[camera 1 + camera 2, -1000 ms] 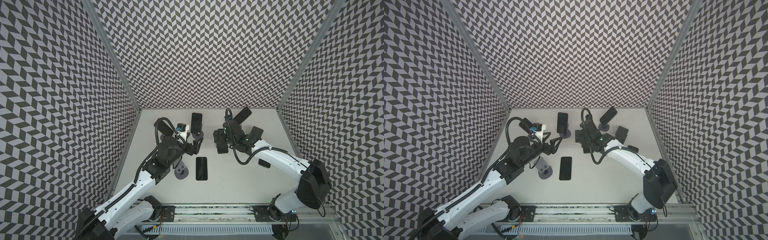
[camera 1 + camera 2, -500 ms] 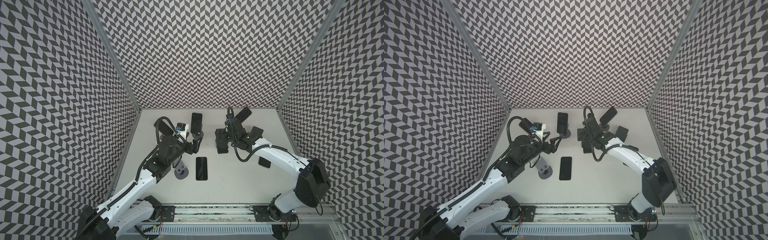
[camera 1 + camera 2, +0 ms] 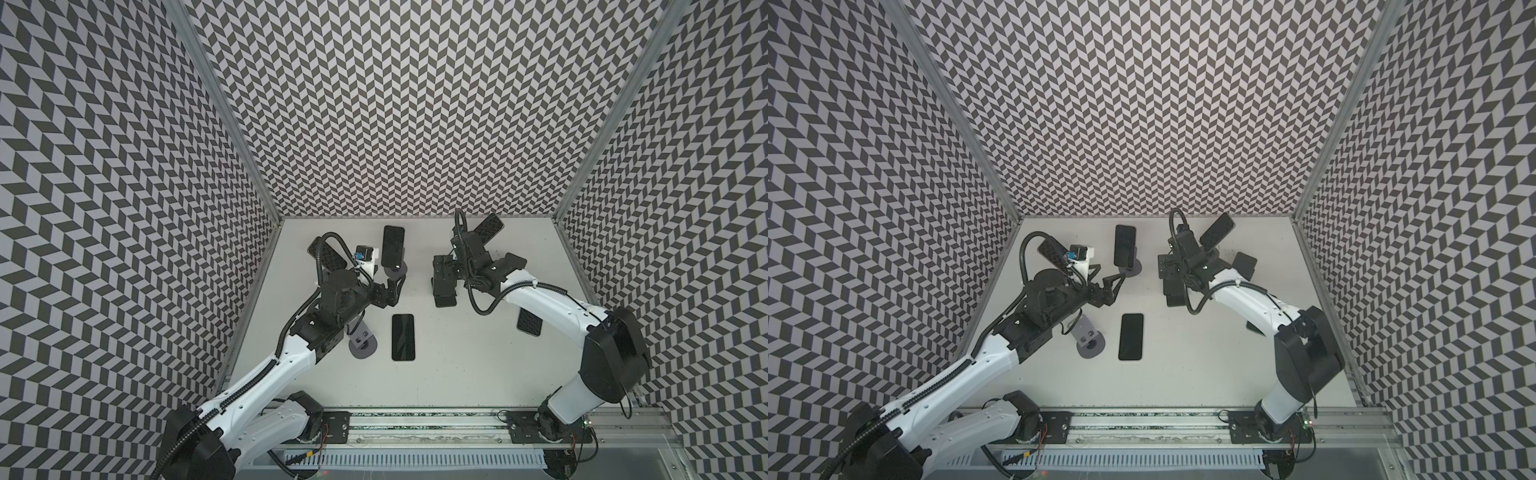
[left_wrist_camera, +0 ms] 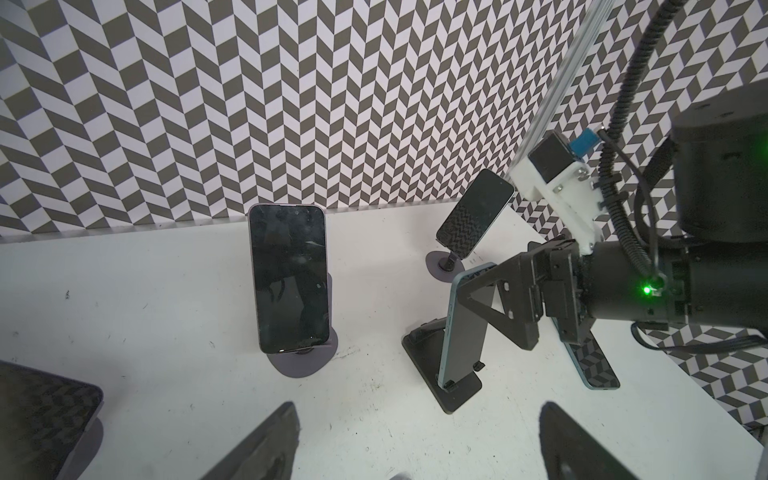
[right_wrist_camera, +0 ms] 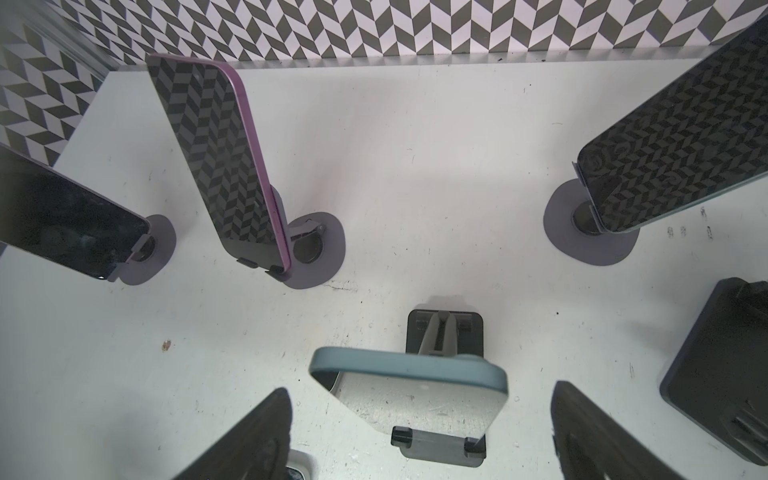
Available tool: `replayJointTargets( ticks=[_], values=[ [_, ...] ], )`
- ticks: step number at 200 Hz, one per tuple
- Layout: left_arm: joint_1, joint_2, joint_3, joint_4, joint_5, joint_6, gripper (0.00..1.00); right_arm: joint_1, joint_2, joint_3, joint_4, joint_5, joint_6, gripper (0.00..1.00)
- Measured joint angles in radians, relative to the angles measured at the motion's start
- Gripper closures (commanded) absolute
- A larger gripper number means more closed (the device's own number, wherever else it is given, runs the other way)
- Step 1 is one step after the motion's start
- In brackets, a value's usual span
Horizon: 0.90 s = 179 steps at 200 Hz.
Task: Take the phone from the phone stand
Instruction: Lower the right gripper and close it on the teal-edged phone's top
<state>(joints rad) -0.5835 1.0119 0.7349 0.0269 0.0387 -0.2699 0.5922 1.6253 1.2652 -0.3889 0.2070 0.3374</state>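
Jaws apart on left gripper (image 4: 419, 409) and right gripper (image 5: 420, 388): close the right squarely on the phone's (image 5: 409, 368) 3 and 9 o'clock edges.

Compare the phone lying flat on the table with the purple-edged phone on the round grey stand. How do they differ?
Pose: the flat phone lies face up on the table; the purple-edged phone leans back, nearly upright.
Support: the flat phone rests on no stand, beside an empty grey stand; the purple-edged phone sits in its round grey stand.
Both have dark, unlit screens.
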Motion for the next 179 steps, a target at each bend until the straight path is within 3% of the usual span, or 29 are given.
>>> replayJointTargets(
  ticks=[114,179],
  values=[
    [0.019,0.013,0.005,0.0,0.0,0.007,0.1,-0.001,0.085,0.081,-0.033,-0.022,-0.024,0.09],
    [0.023,0.013,0.005,0.0,0.0,0.007,0.1,-0.002,0.098,0.086,-0.048,-0.031,-0.027,0.17]
  ],
)
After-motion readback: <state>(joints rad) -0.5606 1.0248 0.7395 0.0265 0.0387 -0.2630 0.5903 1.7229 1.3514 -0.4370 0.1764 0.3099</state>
